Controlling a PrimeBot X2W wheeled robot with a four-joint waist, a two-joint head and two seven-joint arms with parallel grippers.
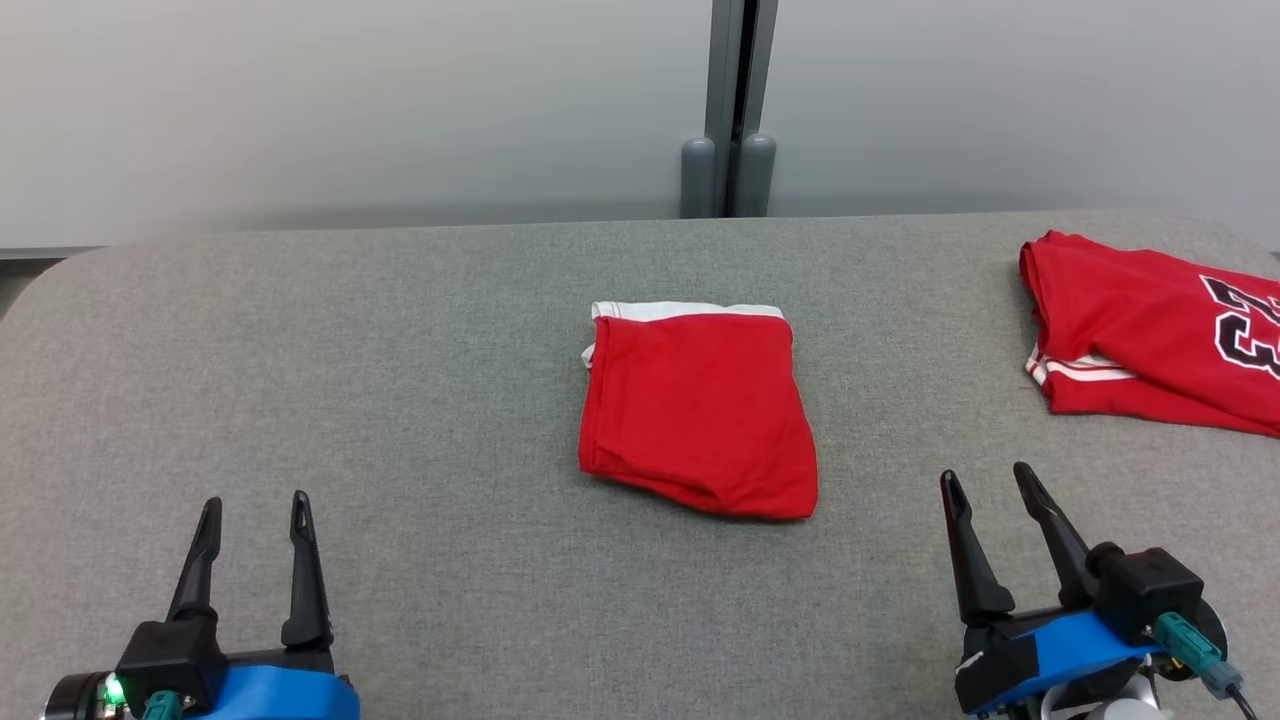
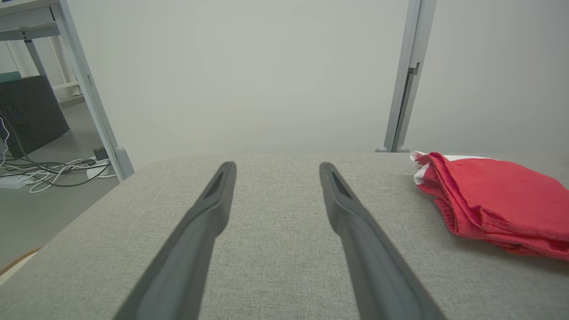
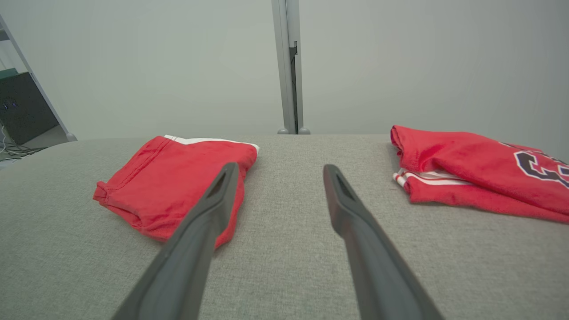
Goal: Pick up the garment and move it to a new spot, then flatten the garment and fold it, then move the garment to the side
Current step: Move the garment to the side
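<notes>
At middle of gray tabletop: folded red garment, white band along far edge. Nearer than garment, to its left: left fingers spread apart, empty. To its right: right fingers likewise spread, empty. Farther right of garment: red numbered shirt, well apart.

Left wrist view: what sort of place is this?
Probably an office or lab test bay: grey fabric-covered table, pale partition wall with a metal post, loose cables on the floor.
</notes>
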